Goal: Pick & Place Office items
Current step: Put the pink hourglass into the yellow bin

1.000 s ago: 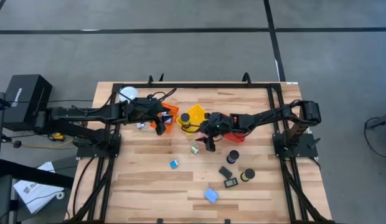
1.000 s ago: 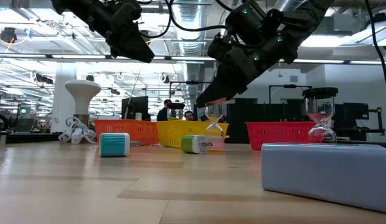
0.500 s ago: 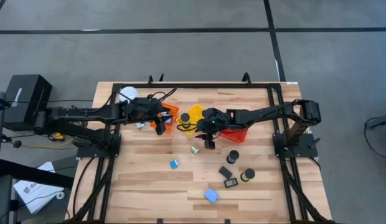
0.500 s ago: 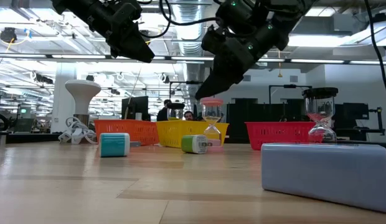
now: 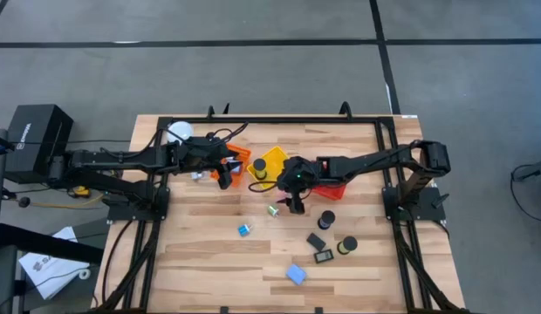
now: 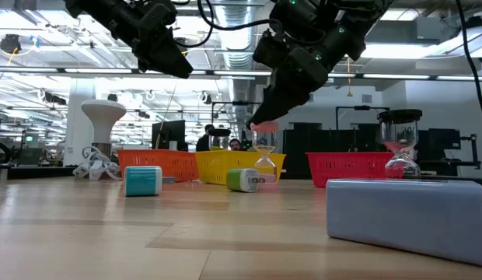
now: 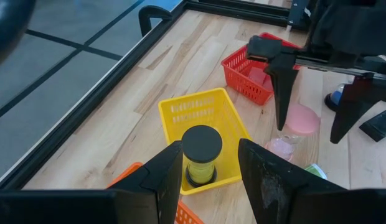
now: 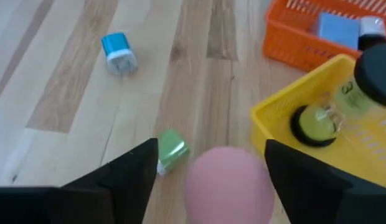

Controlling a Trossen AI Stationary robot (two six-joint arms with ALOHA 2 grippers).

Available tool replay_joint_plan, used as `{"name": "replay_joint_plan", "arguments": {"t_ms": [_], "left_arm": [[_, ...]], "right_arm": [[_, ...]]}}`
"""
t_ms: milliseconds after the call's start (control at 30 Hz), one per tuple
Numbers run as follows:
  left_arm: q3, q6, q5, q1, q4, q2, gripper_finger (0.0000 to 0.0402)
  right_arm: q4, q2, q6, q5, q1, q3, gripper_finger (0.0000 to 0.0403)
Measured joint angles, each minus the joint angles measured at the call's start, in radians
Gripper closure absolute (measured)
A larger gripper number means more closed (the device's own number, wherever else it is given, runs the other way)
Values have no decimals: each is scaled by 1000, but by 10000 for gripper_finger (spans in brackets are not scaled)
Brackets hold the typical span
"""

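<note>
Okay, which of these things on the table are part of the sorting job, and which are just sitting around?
Job items:
pink hourglass
yellow hourglass
green block
blue block
black hourglasses
black flat rectangles
light-blue block

Just there:
white globe
yellow basket, orange basket, red basket: likely destinations

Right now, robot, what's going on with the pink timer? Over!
Right pincer open, straddling the pink hourglass, not gripping. Hourglass upright on the table beside yellow basket. Left pincer waits over orange basket.
</note>
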Motion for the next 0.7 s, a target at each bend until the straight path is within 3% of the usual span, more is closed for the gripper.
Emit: {"name": "replay_joint_plan", "arguments": {"t_ms": [700], "left_arm": [[0,0,0,0,0,0,252]], "right_arm": [[-35,11,45,5,3,0,112]]}}
